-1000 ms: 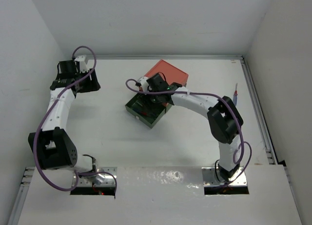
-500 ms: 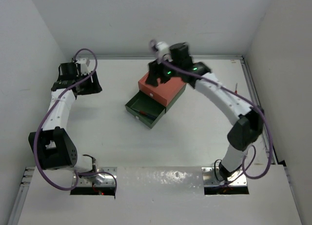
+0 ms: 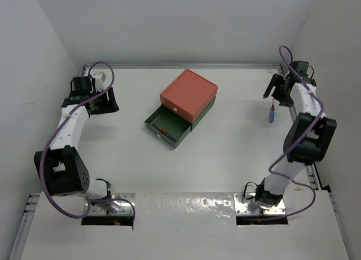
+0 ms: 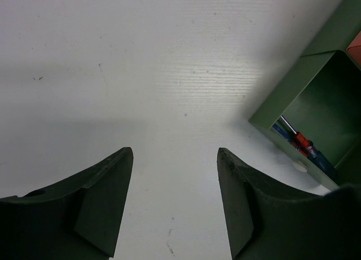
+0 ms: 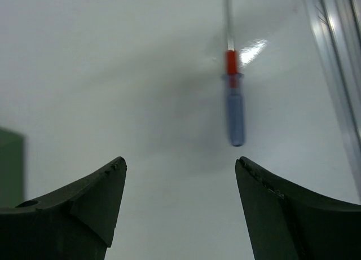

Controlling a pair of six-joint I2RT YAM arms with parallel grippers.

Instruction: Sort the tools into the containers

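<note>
The salmon-red box (image 3: 189, 93) sits shut on top of the dark green one, whose drawer (image 3: 168, 127) is pulled out toward the near left. Blue-and-red screwdrivers (image 4: 302, 144) lie inside that drawer (image 4: 316, 91). Another blue-and-red screwdriver (image 3: 272, 112) lies on the table at the far right. My right gripper (image 3: 276, 93) hovers open just behind it. In the right wrist view the screwdriver (image 5: 234, 108) lies ahead of the open right gripper (image 5: 180, 161), close to its right finger. My left gripper (image 3: 108, 104) is at the far left, open and empty (image 4: 175, 153).
A metal rail (image 3: 299, 136) runs along the table's right edge, close beside the loose screwdriver, and shows in the right wrist view (image 5: 338, 45). White walls enclose the table at the back and sides. A small white knob (image 3: 175, 108) marks the red box's front.
My right arm has swung from over the green drawer, past the red box, to the far right by the loose screwdriver, its jaws opening wider. The left arm has barely moved.
</note>
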